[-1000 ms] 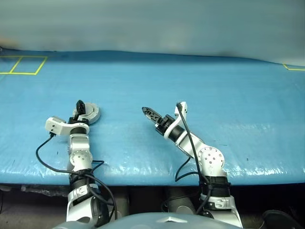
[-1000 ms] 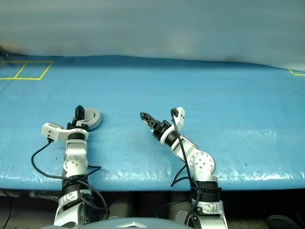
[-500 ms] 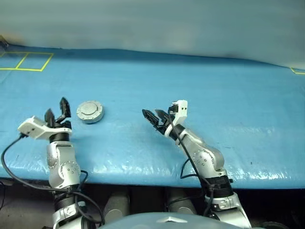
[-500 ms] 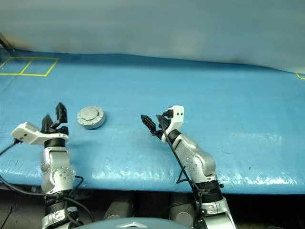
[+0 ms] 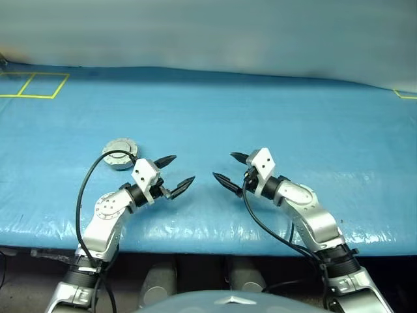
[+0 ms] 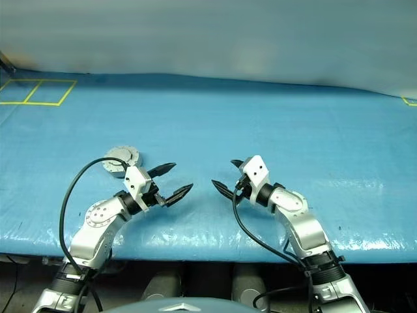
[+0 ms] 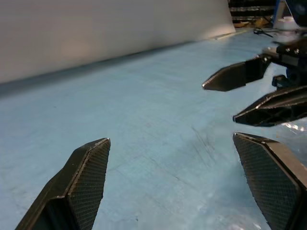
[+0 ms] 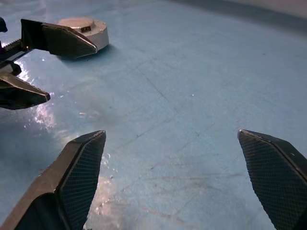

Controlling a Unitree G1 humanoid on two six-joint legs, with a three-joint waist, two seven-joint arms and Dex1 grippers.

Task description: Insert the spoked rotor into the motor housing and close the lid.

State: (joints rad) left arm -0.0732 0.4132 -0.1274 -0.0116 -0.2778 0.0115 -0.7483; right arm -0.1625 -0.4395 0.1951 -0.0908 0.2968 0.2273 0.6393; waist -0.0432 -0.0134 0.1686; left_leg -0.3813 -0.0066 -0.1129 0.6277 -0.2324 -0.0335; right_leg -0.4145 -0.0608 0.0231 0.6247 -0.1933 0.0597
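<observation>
The left gripper (image 5: 176, 172) is released, its two black fingers spread and empty, pointing toward the right gripper (image 5: 226, 169), which is likewise spread wide and holds nothing. The two grippers face each other, tips near but apart, above the blue plastic-covered worktop (image 5: 260, 117).

The round silver-grey metal motor housing (image 5: 120, 153), lid closed with plain outer face up, lies on the worktop just behind the left arm, clear of both grippers.

The right wrist view shows the housing (image 8: 82, 29) beyond the left gripper's fingers (image 8: 57, 40). The left wrist view shows the right gripper's fingers (image 7: 235, 76).

Yellow tape lines (image 5: 34, 85) mark the worktop's far left corner. A pale wall (image 5: 208, 32) stands behind.
</observation>
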